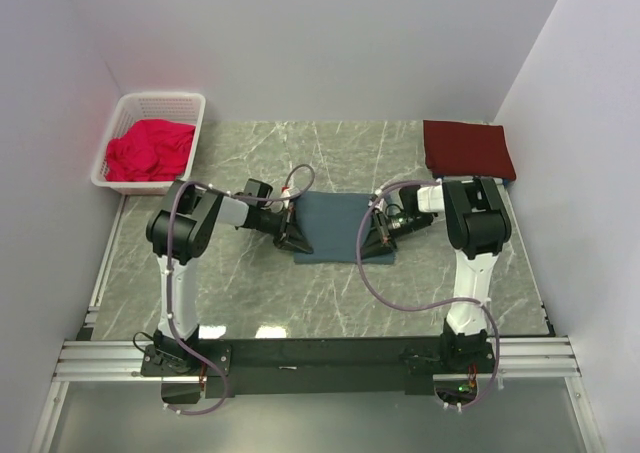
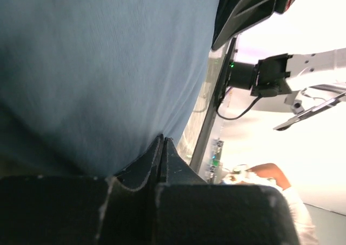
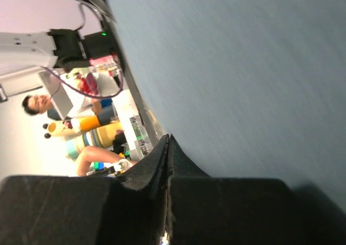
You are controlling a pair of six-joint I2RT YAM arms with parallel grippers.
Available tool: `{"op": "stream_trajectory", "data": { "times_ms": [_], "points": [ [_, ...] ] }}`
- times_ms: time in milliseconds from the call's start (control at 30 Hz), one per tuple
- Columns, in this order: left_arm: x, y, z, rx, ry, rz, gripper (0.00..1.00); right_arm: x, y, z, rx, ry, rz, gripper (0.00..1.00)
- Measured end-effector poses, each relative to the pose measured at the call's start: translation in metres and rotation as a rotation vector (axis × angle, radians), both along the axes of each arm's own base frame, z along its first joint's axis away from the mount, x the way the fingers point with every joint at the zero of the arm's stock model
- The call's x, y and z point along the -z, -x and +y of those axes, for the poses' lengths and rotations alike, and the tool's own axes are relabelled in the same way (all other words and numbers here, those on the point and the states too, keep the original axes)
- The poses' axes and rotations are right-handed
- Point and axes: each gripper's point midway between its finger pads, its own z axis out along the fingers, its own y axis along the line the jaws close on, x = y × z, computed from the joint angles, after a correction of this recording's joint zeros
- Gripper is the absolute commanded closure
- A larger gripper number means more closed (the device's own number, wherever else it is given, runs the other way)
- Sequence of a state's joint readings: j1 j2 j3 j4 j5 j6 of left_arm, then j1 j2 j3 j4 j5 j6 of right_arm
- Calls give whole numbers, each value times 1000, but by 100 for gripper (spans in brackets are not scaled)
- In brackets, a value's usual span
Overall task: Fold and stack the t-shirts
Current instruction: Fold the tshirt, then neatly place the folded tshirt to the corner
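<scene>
A slate blue-grey t-shirt (image 1: 332, 228) lies folded into a rectangle at the table's middle. It fills about half of the left wrist view (image 2: 97, 66) and the right wrist view (image 3: 243, 66). My left gripper (image 1: 290, 235) lies low at the shirt's left edge, jaws pressed together, tips (image 2: 162, 139) meeting the cloth. My right gripper (image 1: 375, 235) is at the right edge, also shut, tips (image 3: 168, 138) against the fabric. No cloth shows between either pair of jaws. A dark maroon t-shirt (image 1: 468, 148) lies folded at the back right corner.
A white basket (image 1: 160, 98) holding crumpled red cloth (image 1: 150, 148) stands at the back left. White walls enclose the marble table (image 1: 260, 293) on three sides. Cables loop from both arms over the shirt's side edges.
</scene>
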State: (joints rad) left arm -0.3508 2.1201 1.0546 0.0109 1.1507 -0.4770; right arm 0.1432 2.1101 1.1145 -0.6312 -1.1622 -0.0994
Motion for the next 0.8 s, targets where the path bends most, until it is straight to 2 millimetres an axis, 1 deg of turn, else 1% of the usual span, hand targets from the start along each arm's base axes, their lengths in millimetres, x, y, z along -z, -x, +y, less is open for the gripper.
{"op": "stream_trajectory", "data": {
  "times_ms": [167, 267, 300, 333, 367, 400, 433, 500, 533, 567, 600, 667, 700, 733, 800],
  "points": [
    [-2, 6, 11, 12, -20, -67, 96, -2, 8, -20, -3, 92, 14, 100],
    [-6, 15, 21, 20, -56, -119, 91, -10, 10, -32, -13, 150, -11, 100],
    [-9, 17, 24, 22, -73, -147, 84, -16, 8, -37, -13, 169, -38, 100],
    [-13, 17, 27, 22, -88, -182, 81, -23, 5, -42, -7, 190, -78, 100],
    [-20, 16, 29, 21, -98, -221, 76, -33, 0, -49, 6, 220, -137, 100],
    [-29, 13, 31, 19, -113, -280, 66, -43, -4, -55, 23, 238, -189, 100],
    [-42, 7, 32, 15, -127, -358, 61, -57, -10, -62, 46, 267, -262, 100],
    [-67, -2, 30, 12, -148, -515, 52, -86, -20, -77, 101, 314, -403, 100],
    [-81, -8, 27, 16, -162, -611, 50, -98, -23, -83, 125, 334, -460, 100],
    [-94, -13, 22, 21, -174, -694, 48, -108, -25, -89, 147, 350, -500, 100],
    [-107, -16, 14, 33, -185, -791, 45, -113, -26, -94, 166, 361, -520, 100],
    [-130, -19, -10, 75, -203, -980, 44, -119, -28, -107, 214, 386, -534, 84],
    [-137, -18, -22, 98, -207, -1047, 44, -118, -29, -113, 239, 397, -523, 68],
    [-142, -17, -35, 123, -213, -1109, 44, -116, -29, -118, 269, 406, -507, 62],
    [-144, -12, -62, 183, -232, -1229, 44, -110, -26, -128, 322, 423, -471, 51]
  ]
}}
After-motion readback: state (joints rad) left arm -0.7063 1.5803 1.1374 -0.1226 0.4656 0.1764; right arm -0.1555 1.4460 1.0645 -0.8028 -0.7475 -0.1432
